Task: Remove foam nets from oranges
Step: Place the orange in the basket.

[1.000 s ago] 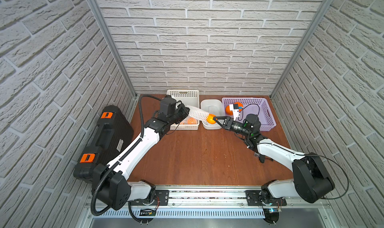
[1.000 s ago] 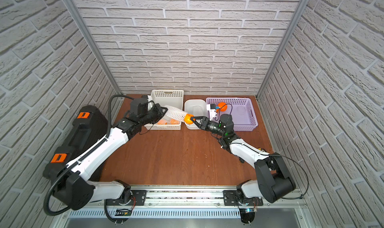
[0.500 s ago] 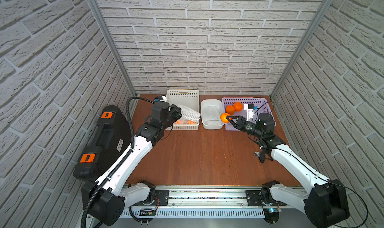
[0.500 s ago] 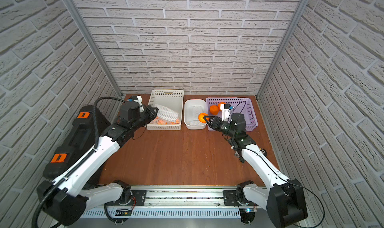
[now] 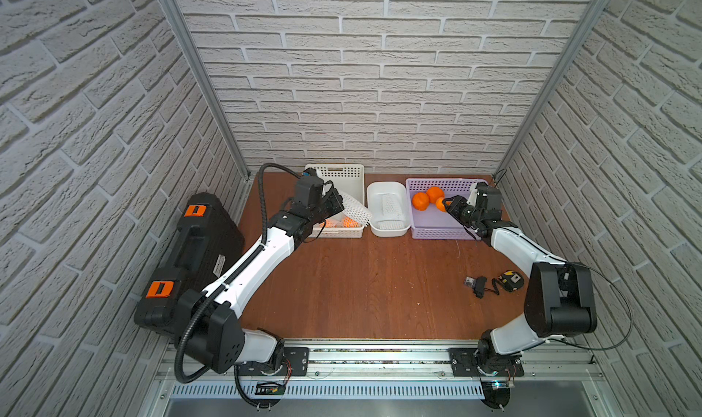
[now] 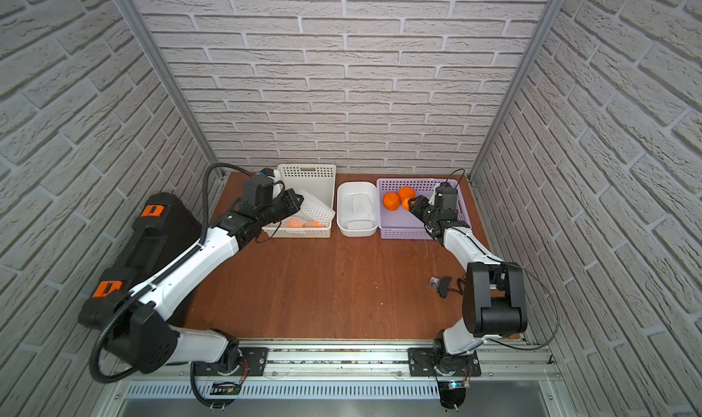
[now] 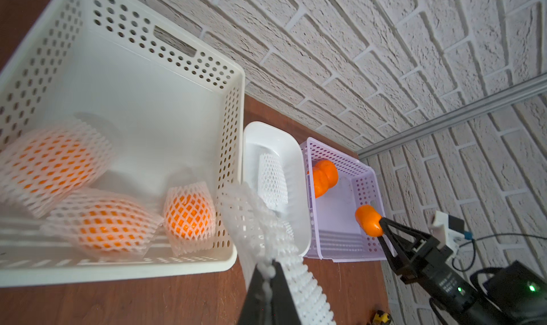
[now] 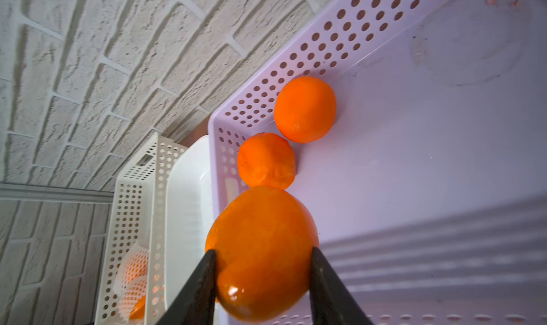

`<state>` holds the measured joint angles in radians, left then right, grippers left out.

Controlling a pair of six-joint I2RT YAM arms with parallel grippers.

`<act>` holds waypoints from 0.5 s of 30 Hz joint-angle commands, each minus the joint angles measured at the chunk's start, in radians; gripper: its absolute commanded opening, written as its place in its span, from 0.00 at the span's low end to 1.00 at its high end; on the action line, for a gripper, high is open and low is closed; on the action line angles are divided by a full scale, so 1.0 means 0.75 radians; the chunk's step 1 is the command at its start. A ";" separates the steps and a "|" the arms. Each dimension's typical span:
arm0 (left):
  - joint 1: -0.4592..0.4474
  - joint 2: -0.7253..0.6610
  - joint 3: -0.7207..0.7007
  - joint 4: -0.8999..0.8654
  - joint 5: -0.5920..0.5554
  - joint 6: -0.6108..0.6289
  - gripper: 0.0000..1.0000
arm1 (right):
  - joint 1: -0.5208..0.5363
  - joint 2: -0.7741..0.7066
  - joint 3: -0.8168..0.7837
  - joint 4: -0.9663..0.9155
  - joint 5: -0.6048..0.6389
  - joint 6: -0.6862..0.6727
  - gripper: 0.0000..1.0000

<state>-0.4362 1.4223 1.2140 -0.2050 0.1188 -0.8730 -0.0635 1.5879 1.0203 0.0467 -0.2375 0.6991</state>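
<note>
Left fingers (image 7: 260,297): pressed together on one end of the held net (image 7: 254,219), nothing else between them
Held net: empty white mesh sleeve, reaching out from the fingers above the right wall of the white basket (image 5: 338,170), close to the white tub (image 5: 387,229)
Right fingers (image 8: 201,279): clamped on the two sides of the held orange (image 8: 260,243), which is bare
Held orange: over the left part of the purple basket (image 5: 440,233), just beside the loose oranges; whether it touches them cannot be told
Loose oranges: two bare fruits, (image 8: 266,160) and (image 8: 305,109), touching each other in the far left corner of the purple basket
Netted oranges: three, each wrapped in its foam sleeve, (image 7: 48,163), (image 7: 103,222) and (image 7: 189,217), crowded along the near wall inside the white basket
Nets in the tub (image 5: 389,205): two empty sleeves lying on the floor of the white tub, one lengthwise, one crosswise at the near end
Row of containers: white basket left, white tub in the middle, purple basket right, side by side at the far edge of the counter (image 5: 372,282)
Black case (image 5: 190,251): lies off the left side of the counter, two orange latches on top
Small black parts (image 5: 479,284): loose on the counter at the near right, beside the right arm
</note>
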 commanded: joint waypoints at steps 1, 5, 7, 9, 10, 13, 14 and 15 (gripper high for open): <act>-0.011 0.102 0.083 0.117 0.129 0.106 0.04 | -0.002 0.026 0.112 0.005 0.086 -0.085 0.41; -0.029 0.204 0.116 0.199 0.150 0.135 0.04 | -0.017 0.071 0.153 0.000 0.074 -0.085 0.63; -0.041 0.249 0.153 0.191 0.161 0.172 0.04 | -0.023 0.088 0.159 -0.003 0.066 -0.071 0.70; -0.061 0.286 0.198 0.173 0.163 0.223 0.04 | -0.041 0.098 0.155 0.002 0.048 -0.048 0.71; -0.072 0.311 0.224 0.166 0.167 0.250 0.04 | -0.050 0.092 0.140 0.016 0.038 -0.034 0.73; -0.083 0.413 0.323 0.157 0.240 0.325 0.04 | -0.069 0.046 0.078 0.056 0.047 -0.004 0.75; -0.085 0.463 0.376 0.144 0.276 0.348 0.04 | -0.071 0.016 0.049 0.073 0.048 0.006 0.74; -0.085 0.506 0.429 0.119 0.302 0.366 0.04 | -0.071 -0.012 0.022 0.083 0.045 0.016 0.74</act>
<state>-0.4938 1.7435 1.4631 -0.1349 0.2687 -0.6834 -0.1089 1.6424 1.0828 0.0570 -0.2028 0.6834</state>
